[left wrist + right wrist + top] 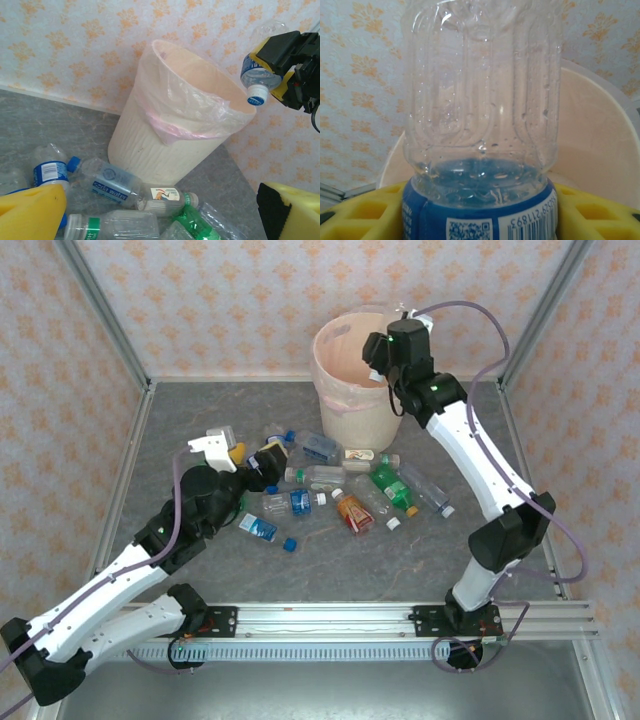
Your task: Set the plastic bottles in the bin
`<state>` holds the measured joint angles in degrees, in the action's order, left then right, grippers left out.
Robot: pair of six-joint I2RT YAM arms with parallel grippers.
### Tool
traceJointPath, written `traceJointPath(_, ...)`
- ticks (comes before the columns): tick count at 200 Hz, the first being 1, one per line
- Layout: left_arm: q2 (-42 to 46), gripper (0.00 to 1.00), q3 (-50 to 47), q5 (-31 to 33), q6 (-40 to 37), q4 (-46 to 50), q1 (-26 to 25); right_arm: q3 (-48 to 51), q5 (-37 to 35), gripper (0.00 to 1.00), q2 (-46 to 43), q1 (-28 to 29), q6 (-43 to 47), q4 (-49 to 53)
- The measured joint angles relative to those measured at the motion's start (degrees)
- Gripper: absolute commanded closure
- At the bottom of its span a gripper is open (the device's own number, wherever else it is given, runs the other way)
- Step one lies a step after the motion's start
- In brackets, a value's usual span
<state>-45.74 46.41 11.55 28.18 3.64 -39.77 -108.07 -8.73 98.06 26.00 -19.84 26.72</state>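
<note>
A clear bottle (480, 100) with a blue label is seen closest, clamped between the yellow pads (365, 215) of the right gripper (269, 70), whose jaws are closed on its labelled part. It is held cap-down just above the right rim of the bin (345, 405). The drop is judged to be the step in hand: the bottle should be brought fully over the bin's mouth, and then the jaws need only be parted. The left gripper (250, 460) is spread wide, with nothing held, above the loose bottles (330, 495) lying in front of the bin; a grasp there is called for next
</note>
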Motion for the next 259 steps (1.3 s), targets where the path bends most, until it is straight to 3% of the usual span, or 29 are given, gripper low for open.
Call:
traceJointPath(73, 2.4, 0.01, 0.0, 2.5, 0.4, 0.5, 0.0, -8.2, -1.4, 0.4, 7.1, 0.0, 1.7, 2.7)
traceJointPath(115, 1.9, 0.01, 0.0, 2.4, 0.9, 0.7, 0.0, -8.9, -1.6, 0.33, 7.5, 0.0, 2.3, 3.6)
traceJointPath(130, 1.6, 0.01, 0.0, 2.4, 0.9, 0.7, 0.0, -9.2, -1.8, 0.28, 7.5, 0.0, 2.5, 3.7)
traceJointPath(138, 1.6, 0.01, 0.0, 2.4, 0.9, 0.9, 0.0, -9.3, -1.8, 0.2, 7.5, 0.0, 2.7, 3.7)
traceJointPath(154, 1.6, 0.01, 0.0, 2.4, 1.4, 1.2, 0.0, -9.3, -1.8, 0.13, 7.5, 0.0, 2.7, 3.7)
traceJointPath(166, 1.6, 0.01, 0.0, 2.4, 1.6, 1.3, 0.0, -9.3, -1.8, 0.0, 7.5, 0.0, 2.9, 3.7)
traceJointPath(214, 1.6, 0.01, 0.0, 2.3, 2.0, 1.6, 0.0, -7.8, -1.9, 0.0, 5.9, 0.5, 2.8, 3.7)
traceJointPath(259, 1.2, 0.01, -0.1, 2.4, 3.3, 2.3, 0.0, 5.4, -1.6, 0.0, -6.1, 1.3, 2.7, 1.1)
